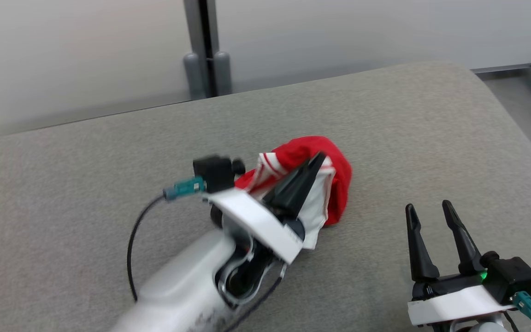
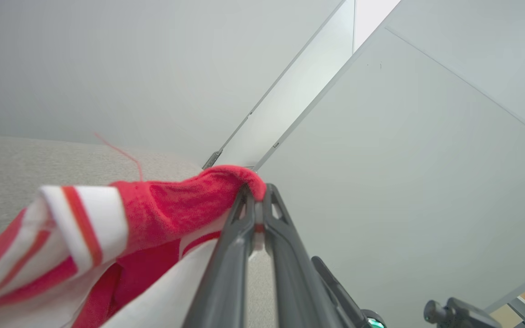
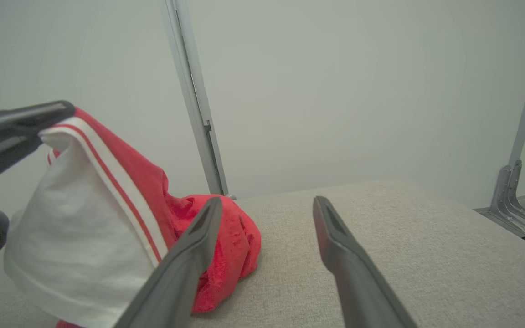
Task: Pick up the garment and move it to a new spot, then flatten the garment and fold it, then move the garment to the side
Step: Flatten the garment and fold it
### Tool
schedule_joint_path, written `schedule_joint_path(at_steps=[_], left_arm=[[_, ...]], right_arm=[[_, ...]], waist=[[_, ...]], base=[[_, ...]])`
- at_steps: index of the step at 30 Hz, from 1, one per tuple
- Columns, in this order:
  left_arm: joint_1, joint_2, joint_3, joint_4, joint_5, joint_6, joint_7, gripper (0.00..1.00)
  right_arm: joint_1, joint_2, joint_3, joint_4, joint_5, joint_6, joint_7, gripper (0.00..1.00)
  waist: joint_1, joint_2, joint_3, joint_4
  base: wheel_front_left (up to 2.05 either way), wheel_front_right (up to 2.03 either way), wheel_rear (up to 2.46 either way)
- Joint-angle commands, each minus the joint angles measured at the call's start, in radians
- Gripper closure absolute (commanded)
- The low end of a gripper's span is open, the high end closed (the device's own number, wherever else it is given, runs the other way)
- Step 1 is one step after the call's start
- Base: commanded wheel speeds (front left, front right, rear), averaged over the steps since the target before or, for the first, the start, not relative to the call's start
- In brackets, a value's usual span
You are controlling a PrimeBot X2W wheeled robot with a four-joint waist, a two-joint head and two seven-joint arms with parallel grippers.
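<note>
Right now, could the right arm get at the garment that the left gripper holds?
Probably yes: the right gripper is open, and only bare cushion lies between it and the garment.

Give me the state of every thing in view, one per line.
Red and white striped cloth garment: crumpled, one end lifted, the rest lying on the grey fabric cushion.
Left gripper: shut on the garment.
Right gripper: open, empty, apart from the garment.
</note>
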Motion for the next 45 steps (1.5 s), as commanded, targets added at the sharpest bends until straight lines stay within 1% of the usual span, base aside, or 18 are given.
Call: schedule_joint_path(at_steps=[1,4,7,10,14,17,19,22,25,26,30,35,39,40,41,42,44,45], left_arm=[[-0.038,0.006,0.011,-0.011,-0.008,0.000,0.006,1.00],[-0.135,0.000,0.050,-0.024,-0.043,0.000,0.038,1.00],[-0.248,-0.017,0.091,-0.028,-0.090,0.013,0.073,1.00],[-0.373,-0.021,0.095,-0.031,-0.107,0.025,0.104,1.00],[-0.532,-0.025,0.082,-0.010,-0.130,0.046,0.090,1.00],[-0.628,-0.023,0.083,0.033,-0.164,0.074,0.040,1.00],[-0.663,-0.023,0.086,0.077,-0.173,0.083,0.015,1.00],[-0.632,-0.017,0.089,0.149,-0.183,0.086,0.003,1.00],[-0.533,0.036,0.067,0.199,-0.188,0.078,0.013,1.00],[-0.533,0.036,0.067,0.199,-0.188,0.078,0.013,1.00],[-0.360,0.126,0.038,0.241,-0.183,0.068,-0.003,1.00],[-0.190,0.239,0.033,0.303,-0.160,0.055,-0.037,1.00],[-0.123,0.293,0.064,0.353,-0.147,0.039,-0.056,1.00],[-0.114,0.297,0.074,0.361,-0.144,0.029,-0.058,0.95],[-0.104,0.299,0.084,0.369,-0.140,0.025,-0.061,0.54],[-0.100,0.302,0.098,0.380,-0.130,0.020,-0.062,0.00],[-0.100,0.304,0.161,0.390,-0.081,0.013,-0.063,0.00],[-0.084,0.296,0.201,0.392,-0.043,0.010,-0.063,0.00]], right_arm=[[0.000,-0.002,0.002,-0.001,0.011,-0.001,-0.001,0.00],[0.001,-0.002,0.005,0.001,0.035,-0.001,-0.001,0.00],[0.004,-0.002,0.007,0.004,0.054,-0.001,-0.001,0.00],[0.014,-0.002,0.017,0.007,0.038,-0.001,-0.001,0.00],[0.018,-0.002,0.010,0.009,0.023,-0.001,-0.001,0.00],[0.017,-0.002,-0.010,0.009,0.024,-0.001,-0.001,0.00],[0.015,-0.001,-0.015,0.003,0.020,-0.001,-0.001,0.00],[0.026,-0.003,-0.035,-0.006,0.015,-0.001,-0.001,0.00],[0.038,-0.002,-0.046,-0.010,0.013,-0.001,-0.001,0.00],[0.038,-0.002,-0.046,-0.010,0.013,-0.001,-0.001,0.00],[0.056,-0.002,-0.059,-0.006,0.007,-0.001,-0.001,0.00],[0.046,-0.003,-0.066,-0.013,0.003,-0.001,-0.001,0.00],[0.030,-0.002,-0.068,-0.018,-0.006,-0.001,-0.001,0.00],[0.026,-0.002,-0.066,-0.018,-0.009,-0.001,-0.001,0.00],[0.022,-0.002,-0.063,-0.019,-0.012,-0.001,-0.001,0.00],[0.019,-0.003,-0.061,-0.019,-0.012,-0.001,-0.001,0.00],[0.014,-0.002,-0.057,-0.021,-0.014,-0.001,-0.001,0.00],[0.011,-0.002,-0.057,-0.021,-0.014,-0.001,-0.001,0.00]], waist=[[0.0000,0.0000,-0.020,-0.041],[0.0000,0.0000,-0.032,-0.093],[0.0000,0.0000,-0.040,-0.134],[0.0000,0.0000,-0.055,-0.161],[0.0000,0.0000,-0.074,-0.171],[0.0000,0.0000,-0.079,-0.156],[0.0000,0.0000,-0.081,-0.138],[0.0000,0.0000,-0.081,-0.103],[0.0000,0.0000,-0.073,-0.065],[0.0000,0.0000,-0.073,-0.065],[0.0000,0.0000,-0.058,-0.018],[0.0000,0.0000,-0.021,0.010],[0.0000,0.0000,0.011,0.024],[0.0000,0.0000,0.018,0.028],[0.0000,0.0000,0.023,0.031],[0.0000,0.0000,0.029,0.034],[0.0000,0.0000,0.039,0.038],[0.0000,0.0000,0.043,0.040]], base=[[0.00,0.00,0.00],[0.00,0.00,0.00],[0.00,0.00,0.00],[0.00,0.00,0.00],[0.00,0.00,0.00],[0.00,0.00,0.00],[0.00,0.00,0.00],[0.00,0.00,0.00],[0.00,0.00,0.00],[0.00,0.00,0.00],[0.00,0.00,0.00],[0.00,0.00,0.00],[0.00,0.00,0.00],[0.00,0.00,0.00],[0.00,0.00,0.00],[0.00,0.00,0.00],[0.00,0.00,0.00],[0.00,0.00,0.00]])
